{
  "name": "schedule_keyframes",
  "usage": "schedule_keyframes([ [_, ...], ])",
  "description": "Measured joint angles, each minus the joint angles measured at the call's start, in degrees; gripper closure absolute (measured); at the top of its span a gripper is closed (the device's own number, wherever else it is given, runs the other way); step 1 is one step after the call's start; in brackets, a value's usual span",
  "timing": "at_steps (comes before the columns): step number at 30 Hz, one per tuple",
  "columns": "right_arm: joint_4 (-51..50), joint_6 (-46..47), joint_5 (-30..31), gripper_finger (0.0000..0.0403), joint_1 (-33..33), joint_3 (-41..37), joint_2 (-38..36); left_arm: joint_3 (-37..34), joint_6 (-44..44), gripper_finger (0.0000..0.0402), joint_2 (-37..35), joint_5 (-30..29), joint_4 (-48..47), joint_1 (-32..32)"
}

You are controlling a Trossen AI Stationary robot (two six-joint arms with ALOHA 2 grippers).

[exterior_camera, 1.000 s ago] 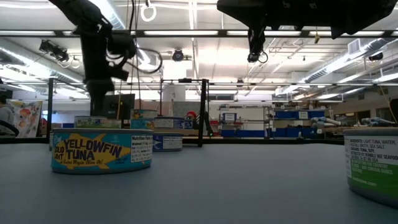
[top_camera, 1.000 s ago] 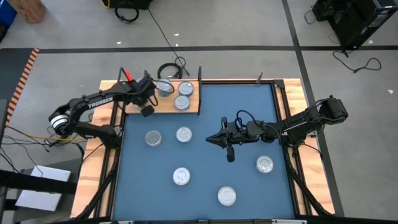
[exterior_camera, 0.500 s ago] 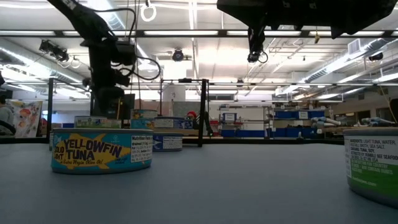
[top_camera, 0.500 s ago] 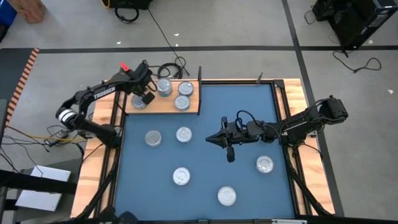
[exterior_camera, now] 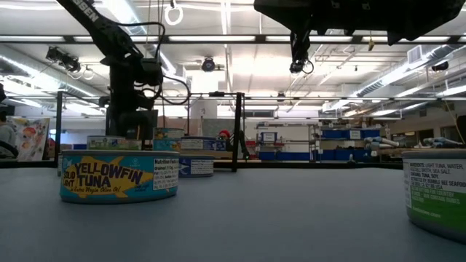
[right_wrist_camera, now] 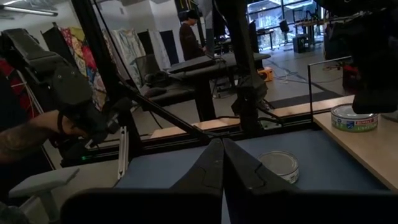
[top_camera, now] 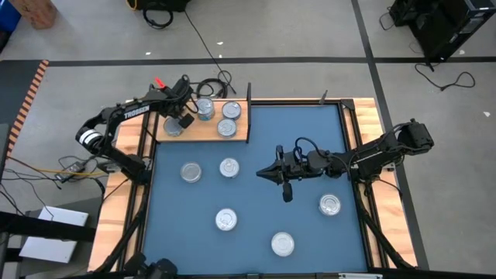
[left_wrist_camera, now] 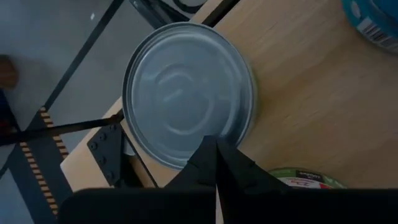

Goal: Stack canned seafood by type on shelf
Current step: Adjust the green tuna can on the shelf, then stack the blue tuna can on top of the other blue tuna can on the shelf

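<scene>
The shelf (top_camera: 194, 135) is a light wooden board at the blue mat's far-left corner. It carries several tins: one plain silver tin (top_camera: 171, 128) at its left end, and others (top_camera: 204, 108) (top_camera: 230, 110) (top_camera: 226, 128) to the right. My left gripper (top_camera: 184, 122) is shut above that silver tin (left_wrist_camera: 186, 87), its tips over the lid's rim. More tins (top_camera: 191, 171) (top_camera: 229, 167) (top_camera: 226, 220) lie flat on the mat. My right gripper (top_camera: 263, 172) is shut and hangs over the mat's middle, touching nothing. My left gripper (left_wrist_camera: 216, 152) points down at the rim of the silver tin's lid (left_wrist_camera: 205, 134) with shut fingers. The tin sits flat on the shelf board. I cannot tell whether the tips touch the lid or hover just over it.
Two more tins (top_camera: 283, 244) (top_camera: 330, 204) lie on the mat's near right part. A black post (top_camera: 249, 94) stands at the shelf's right end. In the left wrist view a green-labelled tin (left_wrist_camera: 305, 180) and a blue-labelled one (left_wrist_camera: 373, 18) flank the silver tin. A yellow tuna tin (exterior_camera: 119, 175) shows in the low view.
My left gripper has moved from the shelf's near edge toward the table's far edge, and its forearm has swung with it. The silver tin at the shelf's left end now shows beside the fingers. The right arm has kept still.
</scene>
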Motion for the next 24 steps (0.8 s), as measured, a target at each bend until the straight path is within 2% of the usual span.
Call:
schedule_keyframes([
  [15,0.0,-1.3,0.0,0.0391,0.0,0.0,0.0,0.0,-1.6,0.0401,-0.8,-0.6,-2.9,-1.7],
  [24,0.2,-4.4,0.8,0.0384,-0.5,0.0,0.0,-0.1,-2.2,0.0401,-9.2,-0.5,-0.2,-4.5],
])
